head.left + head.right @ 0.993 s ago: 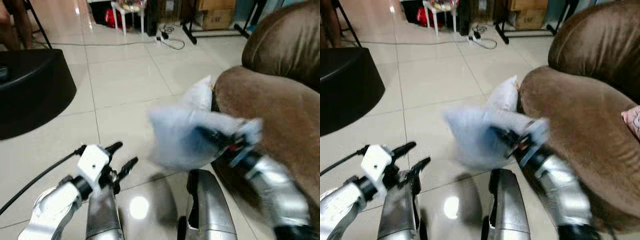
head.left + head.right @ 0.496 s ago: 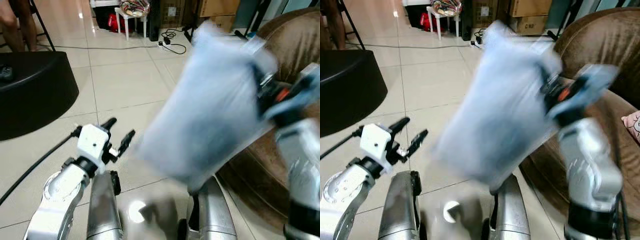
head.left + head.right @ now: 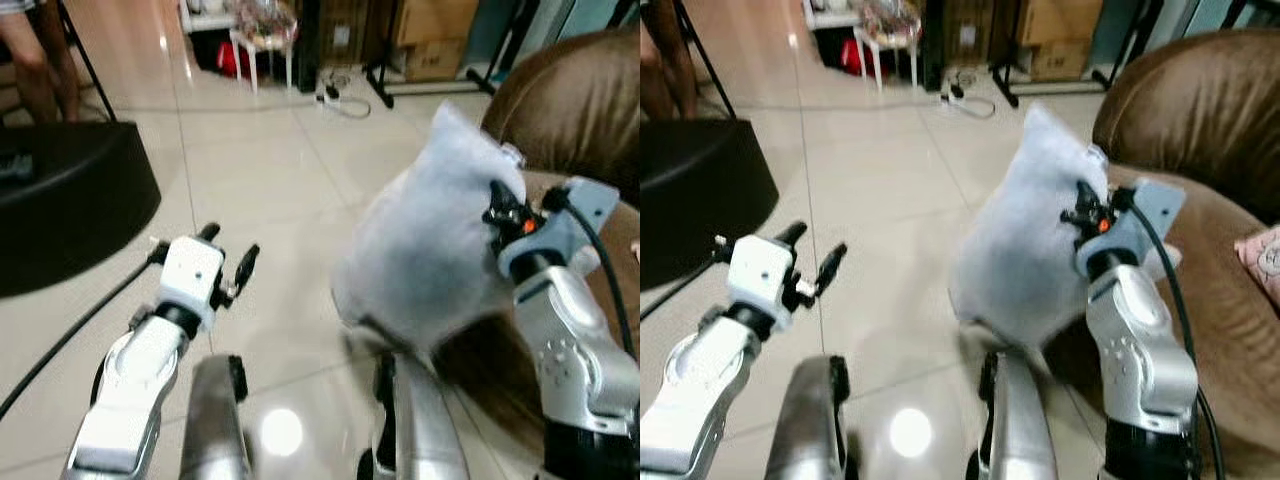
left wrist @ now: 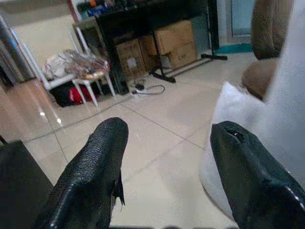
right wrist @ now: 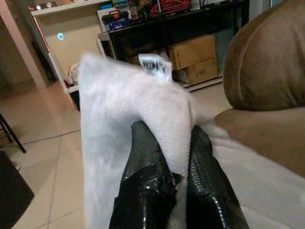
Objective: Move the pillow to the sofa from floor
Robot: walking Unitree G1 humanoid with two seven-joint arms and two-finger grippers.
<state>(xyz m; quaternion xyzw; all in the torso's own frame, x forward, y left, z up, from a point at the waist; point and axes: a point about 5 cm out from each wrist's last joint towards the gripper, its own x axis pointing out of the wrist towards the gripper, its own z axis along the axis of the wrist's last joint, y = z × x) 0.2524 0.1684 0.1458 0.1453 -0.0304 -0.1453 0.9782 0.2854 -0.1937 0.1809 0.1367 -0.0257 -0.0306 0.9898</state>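
Pillow (image 3: 1025, 250) is hanging in the air just beside the sofa (image 3: 1200, 260), off the floor (image 3: 880, 190), with the right gripper (image 5: 167, 176) pinching only a fold of fabric near one edge between its closed fingers. Most of its bulk is dangling below that small hold, so it is probably risking slipping free or catching on the sofa's front edge during the swing over. The left gripper (image 4: 167, 167) is hovering open and empty nearby, giving no support.

The room is being lit evenly and brightly from above. Overhead light is being mirrored as a glare spot on the glossy floor tiles (image 3: 280, 432). The head views are being softened by slight motion blur, while distant clutter is being left out of focus.
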